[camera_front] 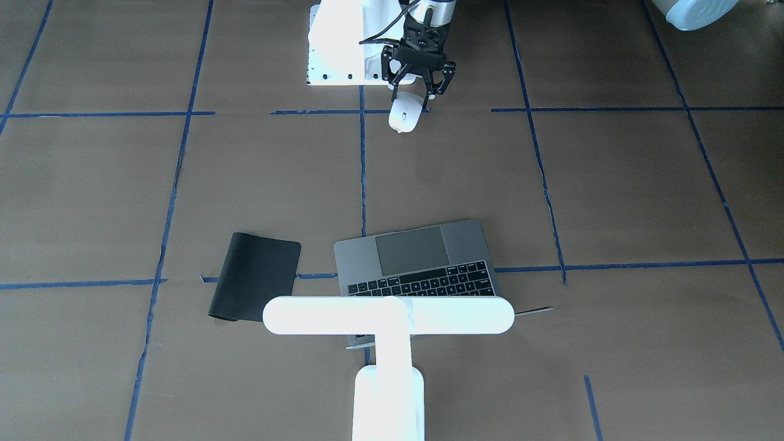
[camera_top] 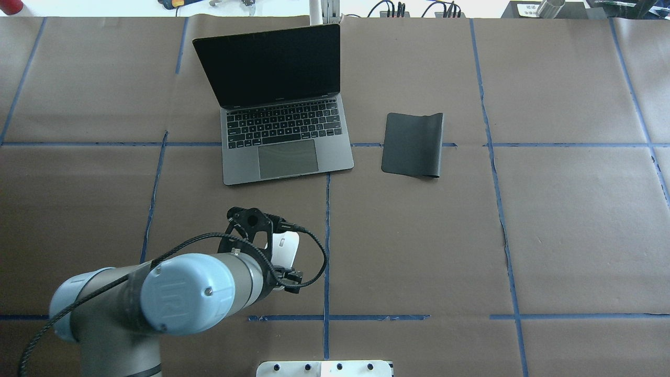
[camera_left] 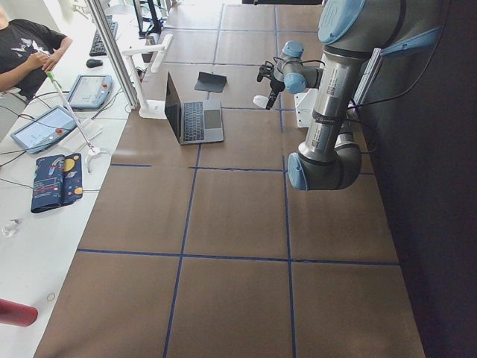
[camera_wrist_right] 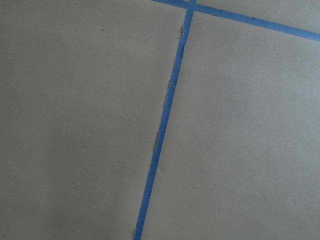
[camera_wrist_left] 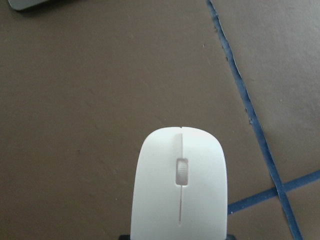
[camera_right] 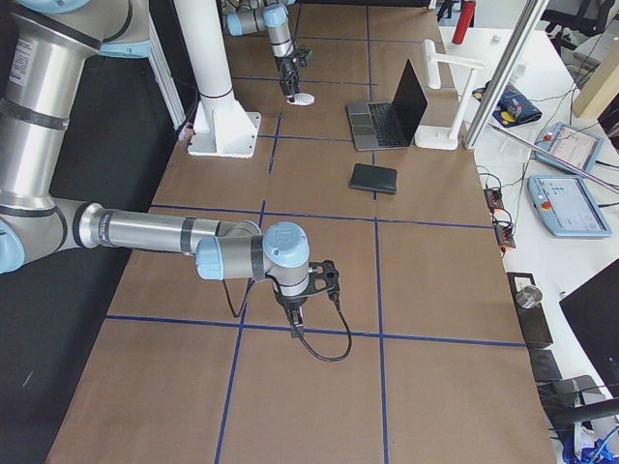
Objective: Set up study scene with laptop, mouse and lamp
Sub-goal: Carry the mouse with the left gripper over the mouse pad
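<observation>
**Item:** mouse (camera_front: 405, 113), small, white, glossy, oval, with thin grey centre line and scroll wheel facing up

**Location:** robot's side of the bench (camera_top: 549, 209), just beside the centre blue tape line (camera_top: 327, 209), nose toward the laptop (camera_top: 285, 125); well apart from the laptop and from the black mat (camera_top: 412, 144); lifted clear of the paper

**Handling, as judged:** light; hard, stiff shell; smooth and rounded, so likely to slip or squirt out of a pinch set on the curved top; not especially fragile, though better set down than dropped

**Hold point, as judged:** across the width at the flatter side walls, toward the rear half, low on the body; moderate squeeze only; kept level in transit

**Left gripper** (camera_front: 415, 97)**:** directly above the rear of the mouse, jaws spread to either side of it; pads at the side walls; clamped on

**Right gripper** (camera_right: 295, 324)**:** far off over bare bench near a tape crossing, nothing close to it; parted

**Related items:** laptop open, screen dark, at the far side of the bench; lamp (camera_front: 388, 315) upright just beyond the laptop's lid; mat flat to the robot's right of the laptop, one edge curled, probable destination for the mouse
</observation>
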